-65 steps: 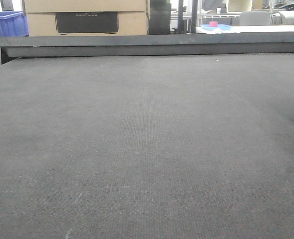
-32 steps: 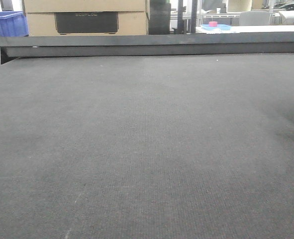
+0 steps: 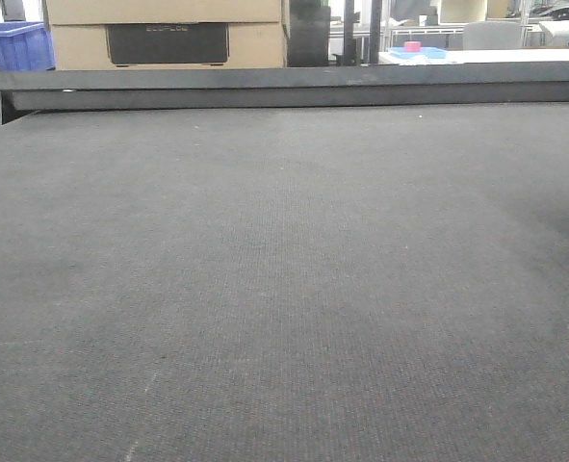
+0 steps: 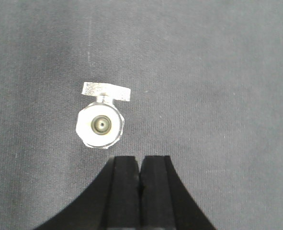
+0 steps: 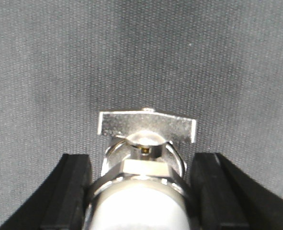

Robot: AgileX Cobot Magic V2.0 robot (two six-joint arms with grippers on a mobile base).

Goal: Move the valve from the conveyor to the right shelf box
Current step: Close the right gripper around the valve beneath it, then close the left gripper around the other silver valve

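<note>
The conveyor (image 3: 284, 289) is a wide dark grey woven belt with a raised dark rail (image 3: 294, 89) at its far edge; neither arm nor any valve shows in the front view. A silver valve (image 5: 146, 143) with a flat handle sits between my right gripper's (image 5: 141, 160) black fingers, which press its round body from both sides. Another silver valve (image 4: 101, 125) stands on the belt, seen end-on, just ahead and left of my left gripper (image 4: 140, 165), whose pads are shut together on nothing. The right shelf box is out of view.
Beyond the rail stand a cardboard box (image 3: 168, 29) with a dark panel, a blue crate (image 3: 10, 43) at far left, and a white table with a pink item (image 3: 413, 46) at back right.
</note>
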